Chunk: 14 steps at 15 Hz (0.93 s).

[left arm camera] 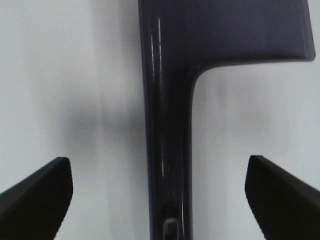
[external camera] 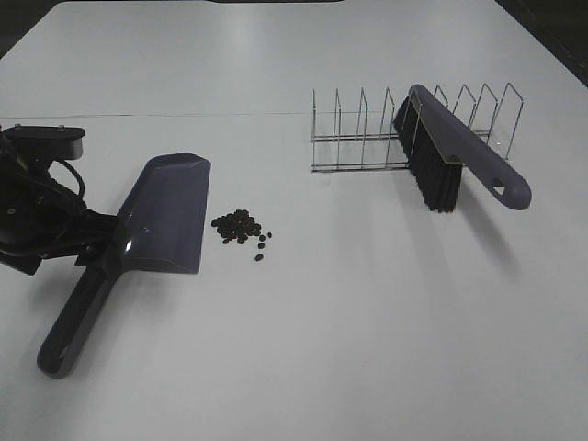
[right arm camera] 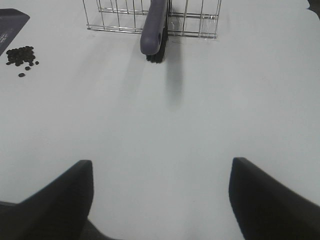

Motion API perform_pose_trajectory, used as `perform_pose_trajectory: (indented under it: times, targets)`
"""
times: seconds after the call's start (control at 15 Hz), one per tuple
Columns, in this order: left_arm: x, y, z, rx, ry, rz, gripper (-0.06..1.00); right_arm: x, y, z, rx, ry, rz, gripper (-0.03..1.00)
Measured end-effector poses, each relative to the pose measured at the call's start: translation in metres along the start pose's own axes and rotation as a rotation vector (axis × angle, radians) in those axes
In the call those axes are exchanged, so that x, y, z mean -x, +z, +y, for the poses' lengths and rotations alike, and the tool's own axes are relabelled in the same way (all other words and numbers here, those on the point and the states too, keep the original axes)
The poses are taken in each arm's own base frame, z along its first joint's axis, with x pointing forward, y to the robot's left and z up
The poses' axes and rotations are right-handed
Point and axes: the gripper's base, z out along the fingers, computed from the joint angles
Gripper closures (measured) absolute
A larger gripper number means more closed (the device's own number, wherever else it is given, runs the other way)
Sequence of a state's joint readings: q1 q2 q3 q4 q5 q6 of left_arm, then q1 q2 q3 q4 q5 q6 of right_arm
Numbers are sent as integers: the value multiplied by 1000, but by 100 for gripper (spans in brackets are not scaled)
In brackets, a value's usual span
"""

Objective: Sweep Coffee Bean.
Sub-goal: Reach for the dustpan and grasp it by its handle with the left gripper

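Note:
A small pile of dark coffee beans (external camera: 241, 226) (right arm camera: 21, 55) lies on the white table, just right of the purple dustpan (external camera: 165, 216). The pan's handle (left arm camera: 167, 150) runs toward the front left. My left gripper (external camera: 99, 241) (left arm camera: 160, 195) straddles that handle near the pan. Its fingers (left arm camera: 37, 192) stand apart, with bare table showing on both sides of the handle. A purple brush (external camera: 459, 156) (right arm camera: 155, 30) with black bristles leans in the wire rack. My right gripper (right arm camera: 160, 195) hangs open over bare table, well short of the brush.
The wire rack (external camera: 363, 138) (right arm camera: 200, 20) stands at the back right with the brush propped across it. A corner of the dustpan (right arm camera: 10, 25) shows in the right wrist view. White table (external camera: 367, 322) stretches across the front.

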State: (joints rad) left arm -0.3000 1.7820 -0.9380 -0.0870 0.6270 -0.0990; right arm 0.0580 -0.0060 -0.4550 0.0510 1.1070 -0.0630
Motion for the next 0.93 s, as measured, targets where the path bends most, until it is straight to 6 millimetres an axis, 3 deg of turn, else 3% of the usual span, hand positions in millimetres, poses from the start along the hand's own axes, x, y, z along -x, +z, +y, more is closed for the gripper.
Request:
perform_pose_trajectory:
  times: [0.2,0.6,0.93]
  targets:
    - [10,10,-1,3,-6,21,19,0,0,0,0,0,0,31]
    - [9,41,1,15,-4,76,21,0,0,0,0,0,0,31]
    - [22,50,-1,13,-3,60,31,0,0,0,0,0,0,31]
